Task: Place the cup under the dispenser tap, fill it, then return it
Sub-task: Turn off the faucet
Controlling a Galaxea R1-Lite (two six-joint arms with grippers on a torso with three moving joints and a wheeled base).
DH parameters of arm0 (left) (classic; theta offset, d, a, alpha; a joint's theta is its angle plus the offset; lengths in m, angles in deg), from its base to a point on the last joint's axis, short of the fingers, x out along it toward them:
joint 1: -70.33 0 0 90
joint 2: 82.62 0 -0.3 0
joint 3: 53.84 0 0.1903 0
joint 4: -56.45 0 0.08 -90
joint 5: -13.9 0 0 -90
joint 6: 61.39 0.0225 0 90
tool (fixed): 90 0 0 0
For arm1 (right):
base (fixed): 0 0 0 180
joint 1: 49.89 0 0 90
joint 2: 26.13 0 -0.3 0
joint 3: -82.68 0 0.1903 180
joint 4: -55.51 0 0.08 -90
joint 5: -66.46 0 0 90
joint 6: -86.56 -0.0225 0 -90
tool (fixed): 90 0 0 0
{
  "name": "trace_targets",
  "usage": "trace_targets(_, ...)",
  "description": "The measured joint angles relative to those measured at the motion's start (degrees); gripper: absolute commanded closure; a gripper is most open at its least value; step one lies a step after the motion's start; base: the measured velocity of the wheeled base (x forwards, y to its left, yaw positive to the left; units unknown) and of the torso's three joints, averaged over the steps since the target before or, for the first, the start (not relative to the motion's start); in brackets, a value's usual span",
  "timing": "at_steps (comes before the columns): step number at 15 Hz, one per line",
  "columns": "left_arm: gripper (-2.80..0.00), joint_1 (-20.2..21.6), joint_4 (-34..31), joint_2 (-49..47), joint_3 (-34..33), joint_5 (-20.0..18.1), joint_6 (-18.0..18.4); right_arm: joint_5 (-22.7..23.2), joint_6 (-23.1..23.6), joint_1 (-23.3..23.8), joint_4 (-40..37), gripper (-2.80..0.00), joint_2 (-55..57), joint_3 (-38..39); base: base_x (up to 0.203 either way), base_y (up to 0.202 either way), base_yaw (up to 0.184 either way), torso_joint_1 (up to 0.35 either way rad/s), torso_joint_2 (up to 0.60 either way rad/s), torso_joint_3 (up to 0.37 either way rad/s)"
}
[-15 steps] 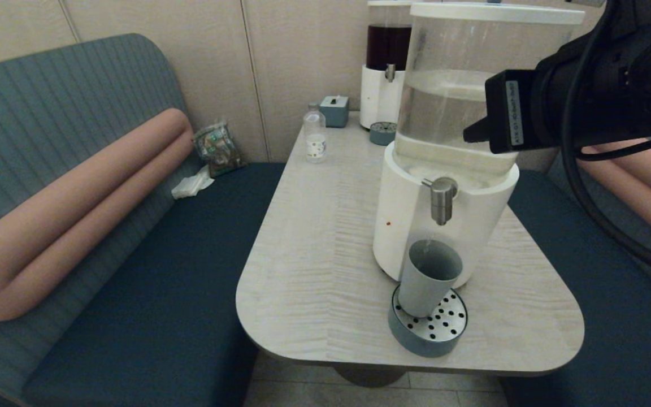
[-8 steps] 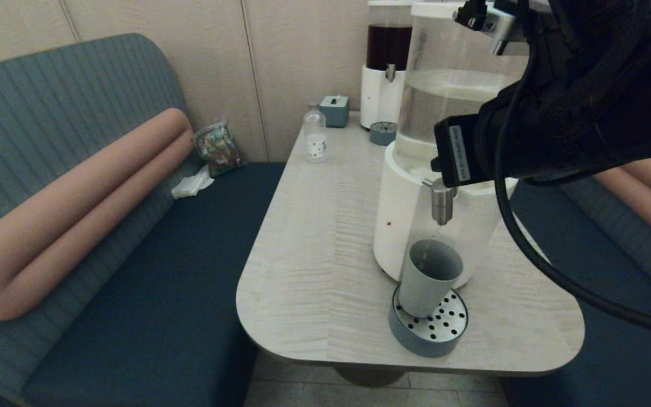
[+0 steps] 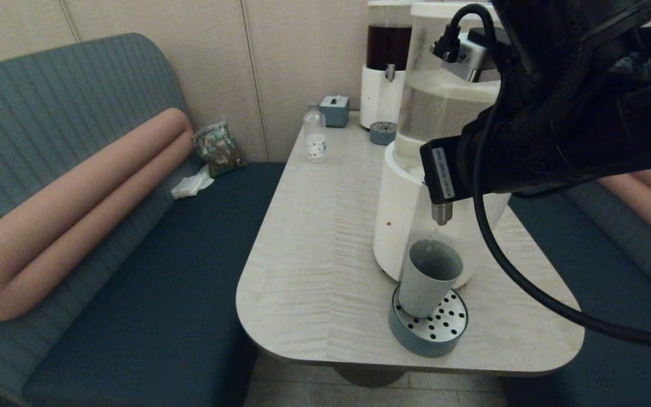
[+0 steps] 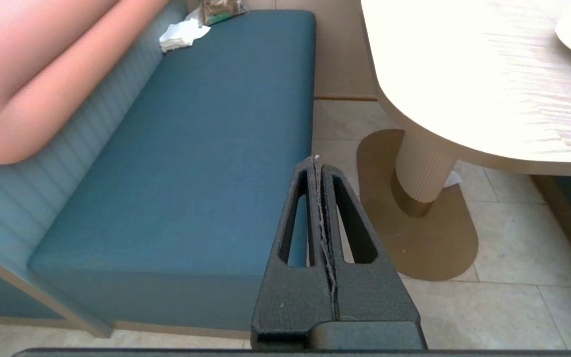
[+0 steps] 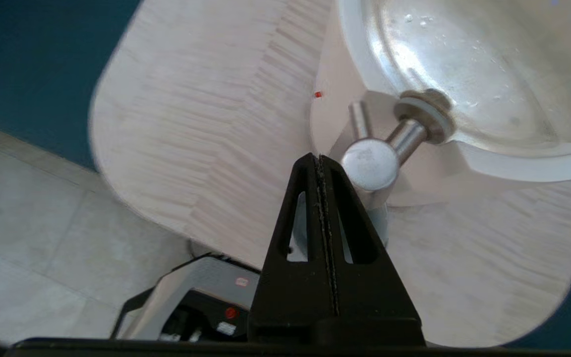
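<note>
While my right gripper point(image 5: 321, 161) hangs above the table with its two black fingers pressed flat together on nothing, its tip sits just beside the round cap of the short brushed-metal dispenser tap point(image 5: 371, 163), and I cannot tell from the wrist view whether the two actually touch. In the head view the black right arm covers the top of that tap point(image 3: 442, 213), so only the lower end of the spout shows beneath it. Directly below the gripper and under the spout stands the plain matte grey-blue tapered plastic cup point(image 3: 428, 276), upright, with a thin thread of liquid visible at its mouth. The cup rests on the round grey drip tray with a perforated metal top point(image 3: 442, 329), which sits against the white base of the large dispenser with the clear tank of pale liquid point(image 3: 396, 209). All of this is on the pale wood-grain table with rounded corners point(image 3: 314, 249). Well beyond the gripper, at the far end of the table, I see a small clear bottle with a label point(image 3: 315, 135) and a second dispenser holding dark liquid point(image 3: 385, 62). My left gripper point(image 4: 318, 163) is parked low beside the table, over the dark blue bench seat point(image 4: 201, 148), its fingers likewise closed tight and empty.
</note>
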Motion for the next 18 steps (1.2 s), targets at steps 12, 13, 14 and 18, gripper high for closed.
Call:
trace_targets(12,0.00,0.0,0.0,0.0,0.0,0.0,0.0,-2.7,1.9,-0.9,1.8,0.00,4.1,-0.4,0.000,0.000,0.000,0.000,0.00,0.000)
trace_targets(13,0.00,0.0,0.0,0.0,0.0,0.0,0.0,-2.7,2.3,-0.4,1.7,0.00,4.1,-0.4,0.000,0.000,0.000,0.000,0.00,0.000)
trace_targets(14,0.00,0.0,0.0,0.0,0.0,0.0,0.0,-2.8,2.7,0.0,1.7,0.00,4.0,-0.4,0.000,0.000,0.000,0.000,0.00,0.000)
trace_targets(18,0.00,0.0,0.1,0.0,-0.1,0.0,0.0,-3.3,3.8,1.1,2.5,0.00,4.0,-0.4,0.000,0.000,0.000,0.000,0.00,0.000)
